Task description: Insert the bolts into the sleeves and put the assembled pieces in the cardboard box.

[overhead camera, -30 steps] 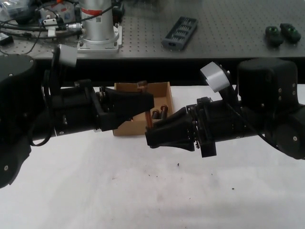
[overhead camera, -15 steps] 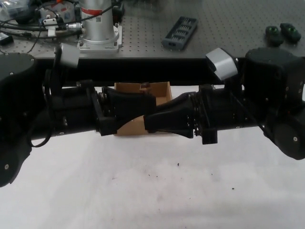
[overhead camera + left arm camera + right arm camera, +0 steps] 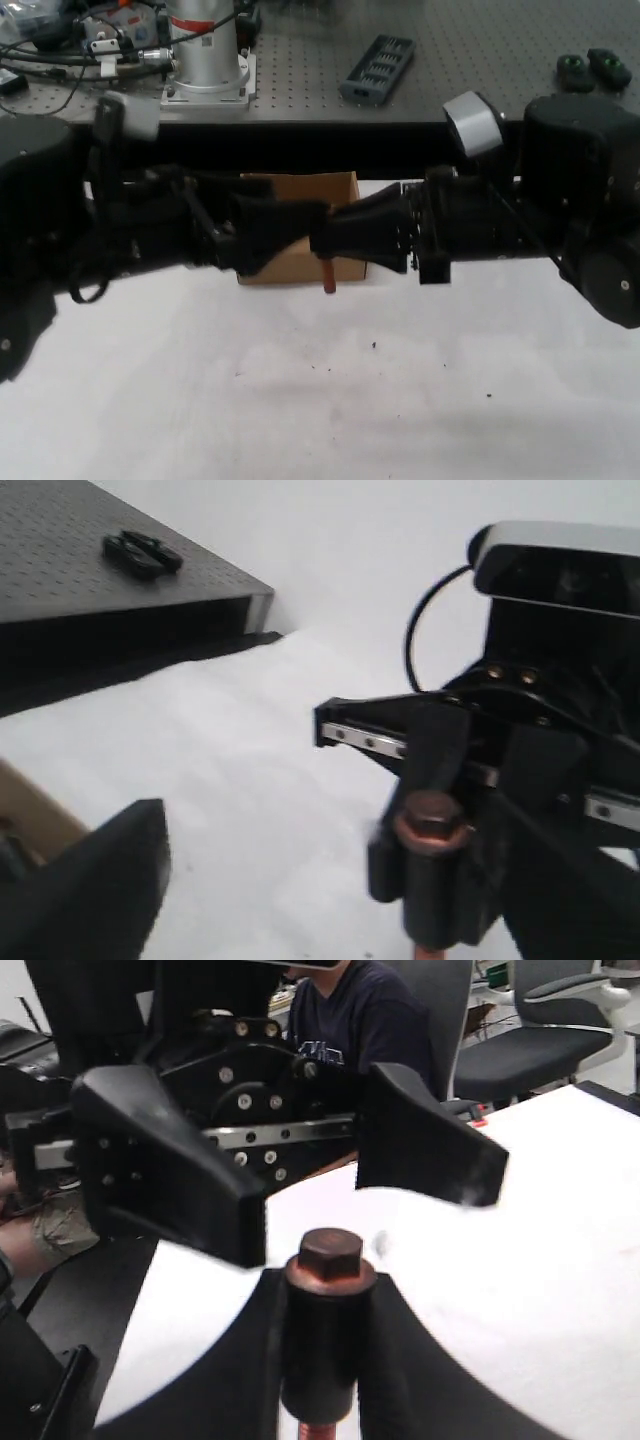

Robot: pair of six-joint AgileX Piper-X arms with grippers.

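Has lifted right end effector [image 3: 325, 1355], clamped on sleeved bolt [image 3: 328, 1295], to cardboard box [image 3: 300, 186] mid-frame, facing spread-fingered left end effector [image 3: 300, 1165], so likely drop-off next

Bright, even room light, white table cover [image 3: 300, 410] nearly glaring, only faint soft shadows on it.

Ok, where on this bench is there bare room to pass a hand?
Free: the white sheet on the near side of the left gripper and right gripper, bare. Crowded: the middle, where they meet at the brown cardboard box, the right one shut on a copper bolt in a black sleeve.
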